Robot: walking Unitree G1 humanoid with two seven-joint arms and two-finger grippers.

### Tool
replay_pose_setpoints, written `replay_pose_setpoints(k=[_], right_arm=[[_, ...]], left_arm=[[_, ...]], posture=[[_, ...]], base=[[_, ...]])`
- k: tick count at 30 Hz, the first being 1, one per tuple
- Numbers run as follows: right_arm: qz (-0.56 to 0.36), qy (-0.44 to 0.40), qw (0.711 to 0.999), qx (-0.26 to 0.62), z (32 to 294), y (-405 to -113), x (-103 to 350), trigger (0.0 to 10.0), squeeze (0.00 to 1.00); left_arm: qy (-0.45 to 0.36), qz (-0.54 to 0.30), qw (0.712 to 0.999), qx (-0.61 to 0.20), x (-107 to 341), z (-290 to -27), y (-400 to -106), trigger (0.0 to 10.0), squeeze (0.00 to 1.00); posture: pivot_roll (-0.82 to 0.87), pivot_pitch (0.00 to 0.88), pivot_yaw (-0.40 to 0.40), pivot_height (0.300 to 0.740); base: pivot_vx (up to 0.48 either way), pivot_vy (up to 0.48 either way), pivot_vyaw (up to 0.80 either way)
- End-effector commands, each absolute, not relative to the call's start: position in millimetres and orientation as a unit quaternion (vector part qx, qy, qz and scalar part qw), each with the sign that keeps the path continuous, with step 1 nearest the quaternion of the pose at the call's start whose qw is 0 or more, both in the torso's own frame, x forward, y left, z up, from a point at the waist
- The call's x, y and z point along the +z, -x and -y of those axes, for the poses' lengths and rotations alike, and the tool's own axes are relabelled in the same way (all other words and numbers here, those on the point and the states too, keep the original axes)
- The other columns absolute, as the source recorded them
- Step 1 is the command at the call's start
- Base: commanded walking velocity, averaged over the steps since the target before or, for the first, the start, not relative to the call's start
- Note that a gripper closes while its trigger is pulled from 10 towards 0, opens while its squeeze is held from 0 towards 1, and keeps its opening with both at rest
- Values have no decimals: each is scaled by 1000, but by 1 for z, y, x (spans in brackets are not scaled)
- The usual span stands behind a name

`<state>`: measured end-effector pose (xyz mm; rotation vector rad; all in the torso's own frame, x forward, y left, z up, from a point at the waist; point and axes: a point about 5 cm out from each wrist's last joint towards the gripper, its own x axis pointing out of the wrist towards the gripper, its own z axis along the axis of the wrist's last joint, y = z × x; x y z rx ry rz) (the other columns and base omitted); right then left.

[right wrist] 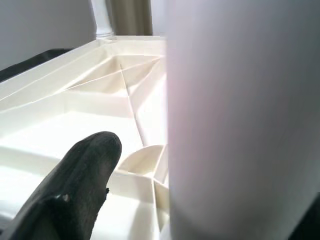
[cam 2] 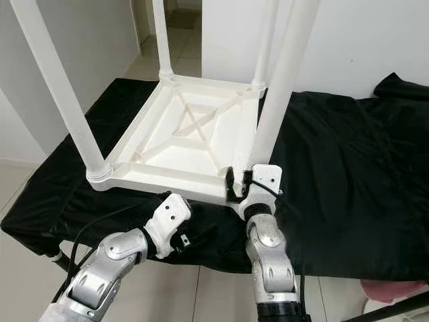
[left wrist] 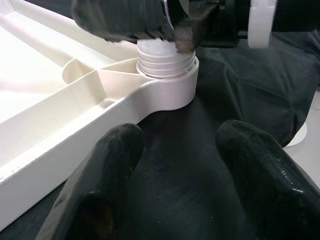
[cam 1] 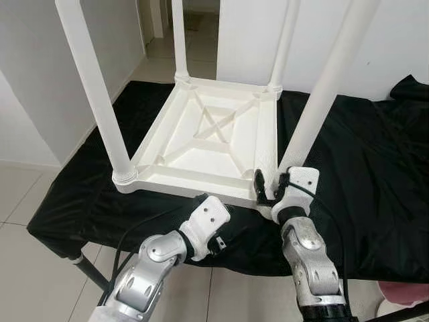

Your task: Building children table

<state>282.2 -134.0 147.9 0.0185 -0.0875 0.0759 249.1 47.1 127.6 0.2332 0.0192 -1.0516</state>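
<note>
White children's table (cam 1: 214,134) lies inverted on black-draped worktop (cam 1: 362,161), tiled floor (cam 1: 27,282) below. Right claw (cam 1: 268,186) open around near leg (cam 1: 322,94); left claw (left wrist: 175,180) open.

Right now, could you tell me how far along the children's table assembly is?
Nearly finished, it seems. The white tabletop lies upside down on the black cloth, and three legs stand in their corner sockets, such as the near-left leg. In hand: the right gripper is at the base of the fourth leg, apparently seating it. The left gripper is open beside that corner. Left: finish that leg, then turn the table upright.
</note>
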Motion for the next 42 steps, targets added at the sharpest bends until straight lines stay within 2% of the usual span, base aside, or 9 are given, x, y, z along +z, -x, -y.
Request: replay_pose_setpoints(k=[1,21,24,27,28,35,39,40,42], right_arm=[[43,-6,998,48,133,-280,147,10000,0],[11,44,952,302,156,-304,134,10000,0],[0,64,942,330,153,-311,130,4392,0],[-3,66,939,338,153,-312,128,3216,0],[-5,68,938,341,154,-313,127,157,0],[-11,70,938,340,160,-314,122,0,0],[-13,68,938,340,160,-314,121,1373,0],[-15,61,940,336,161,-313,120,10000,0],[-18,57,944,323,161,-312,118,10000,0]], left_arm=[[-114,-10,867,-486,127,-48,-250,10000,0],[-115,-7,868,-483,129,-48,-253,10000,0],[-115,-5,868,-483,131,-47,-255,10000,0],[-114,-4,868,-483,132,-47,-255,10000,0],[-115,-3,869,-482,132,-47,-256,10000,0],[-116,-2,870,-479,132,-48,-257,10000,0],[-115,-2,870,-480,132,-47,-257,10000,0],[-115,-2,870,-480,132,-47,-256,10000,0],[-115,-3,869,-481,132,-47,-256,10000,0]], posture=[[20,17,-10,740],[19,14,13,740],[20,17,18,740],[22,18,18,740],[22,18,18,740],[24,27,16,740],[21,29,17,740],[20,29,18,740],[17,32,17,740]], base=[[0,0,0],[0,0,0],[0,0,0],[0,0,0],[0,0,0],[0,0,0],[0,0,0],[0,0,0],[0,0,0]])
